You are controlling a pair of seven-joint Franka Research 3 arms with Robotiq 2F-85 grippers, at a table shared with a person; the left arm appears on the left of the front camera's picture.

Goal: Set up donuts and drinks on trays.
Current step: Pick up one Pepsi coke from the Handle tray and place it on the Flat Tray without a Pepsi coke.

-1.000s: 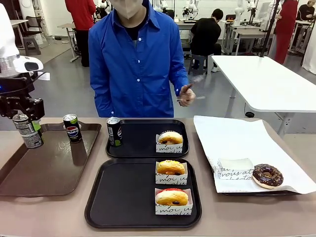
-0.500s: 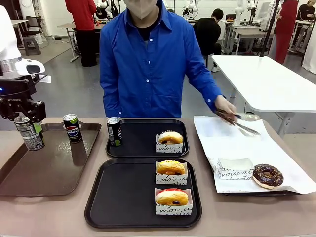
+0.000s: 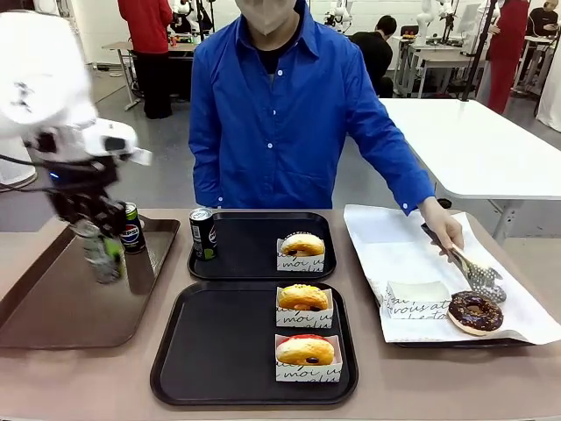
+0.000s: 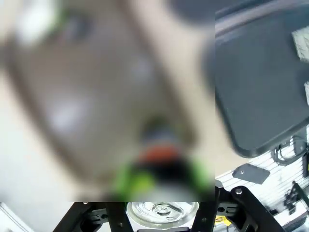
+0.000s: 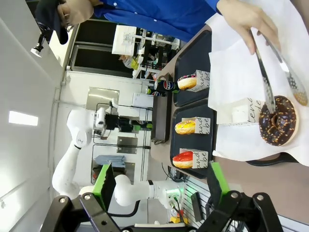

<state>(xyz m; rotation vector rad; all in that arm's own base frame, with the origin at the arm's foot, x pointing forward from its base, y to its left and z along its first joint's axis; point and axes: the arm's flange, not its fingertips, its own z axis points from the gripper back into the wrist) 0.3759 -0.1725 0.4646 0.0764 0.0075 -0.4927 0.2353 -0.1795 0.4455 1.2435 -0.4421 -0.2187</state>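
My left gripper (image 3: 98,239) is shut on a slim soda can (image 3: 103,256), held over the brown tray (image 3: 53,307); in the blurred left wrist view the can (image 4: 158,157) sits between the green pads. A second can (image 3: 131,230) stands on the brown tray. A third can (image 3: 203,234) and a sleeved donut (image 3: 302,244) are on the far black tray (image 3: 250,263). The near black tray (image 3: 215,351) carries a yellow donut (image 3: 303,298) and a red-iced donut (image 3: 305,351). My right gripper (image 5: 161,186) is open and holds nothing.
At the right, a chocolate donut (image 3: 475,311) lies on white paper (image 3: 403,250) beside an empty sleeve (image 3: 418,300). The person's hand (image 3: 443,228) holds metal tongs (image 3: 478,276) at that donut. The person stands at the table's far side.
My left arm has swung right and toward the middle with the can. The person's hand came down from the air and put the tongs to the chocolate donut.
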